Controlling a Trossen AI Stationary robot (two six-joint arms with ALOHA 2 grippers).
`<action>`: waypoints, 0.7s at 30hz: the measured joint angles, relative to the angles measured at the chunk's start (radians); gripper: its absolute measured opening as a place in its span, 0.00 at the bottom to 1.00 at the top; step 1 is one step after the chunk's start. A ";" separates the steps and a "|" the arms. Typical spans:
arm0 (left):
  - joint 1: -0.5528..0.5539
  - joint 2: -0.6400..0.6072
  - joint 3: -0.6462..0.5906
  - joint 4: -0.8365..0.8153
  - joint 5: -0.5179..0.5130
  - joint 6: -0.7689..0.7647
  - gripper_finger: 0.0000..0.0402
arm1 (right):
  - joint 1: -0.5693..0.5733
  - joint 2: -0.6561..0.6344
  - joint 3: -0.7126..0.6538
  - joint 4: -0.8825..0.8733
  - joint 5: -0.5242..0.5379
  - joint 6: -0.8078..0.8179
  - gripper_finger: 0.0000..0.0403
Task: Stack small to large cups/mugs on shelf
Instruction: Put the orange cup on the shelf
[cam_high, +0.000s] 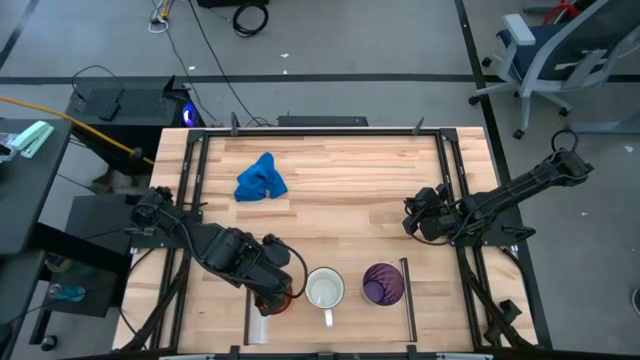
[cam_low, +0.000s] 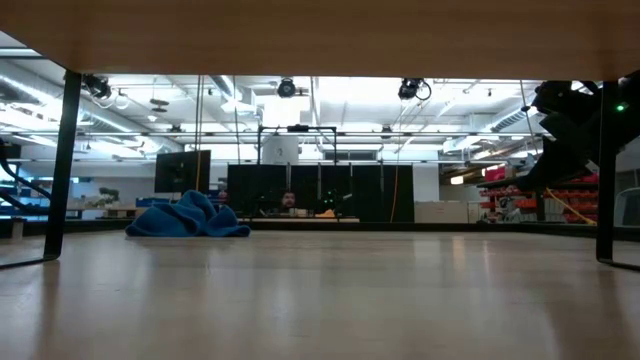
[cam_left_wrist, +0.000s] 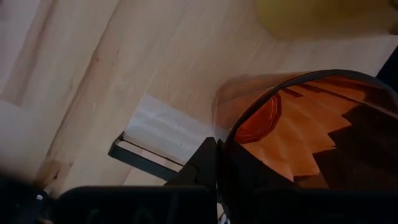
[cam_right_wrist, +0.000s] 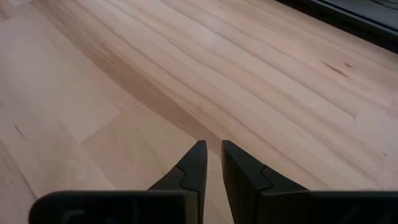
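My left gripper (cam_high: 277, 292) is over the left part of the light-wood shelf (cam_high: 350, 325) at the table's near edge. It is shut on the small orange translucent cup (cam_left_wrist: 298, 130), which is mostly hidden under it in the high view (cam_high: 288, 296). The white handled mug (cam_high: 325, 288) stands on its base to the right of the cup, and the purple tumbler (cam_high: 383, 284) stands further right, by the dark rail (cam_high: 408, 300). The silver rail (cam_left_wrist: 158, 130) is beside the cup. My right gripper (cam_high: 412, 215) is slightly open and empty over the table's right half. My left gripper holds the orange cup by its wall at the rim (cam_left_wrist: 222, 140). One finger (cam_left_wrist: 202, 165) is outside the wall; the other appears as a dark shape inside the cup. Whether the cup's base rests on the shelf cannot be told.
A crumpled blue cloth (cam_high: 261, 180) lies on the table's far left part; it also shows in the low view (cam_low: 190, 217). Seen from below, the shelf (cam_low: 320, 30) stands raised on thin dark legs (cam_low: 66, 170). Black frame rails (cam_high: 190, 180) run along the table's sides.
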 joint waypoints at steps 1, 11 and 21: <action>0.000 0.000 0.000 0.000 0.004 0.000 0.03 | 0.000 0.000 0.000 0.000 -0.001 0.000 0.14; 0.001 0.000 0.000 0.000 0.025 -0.023 0.10 | 0.000 0.000 0.000 0.000 -0.003 0.000 0.14; 0.016 0.000 0.000 0.000 0.015 -0.022 0.09 | 0.000 0.000 0.000 0.000 -0.010 -0.001 0.14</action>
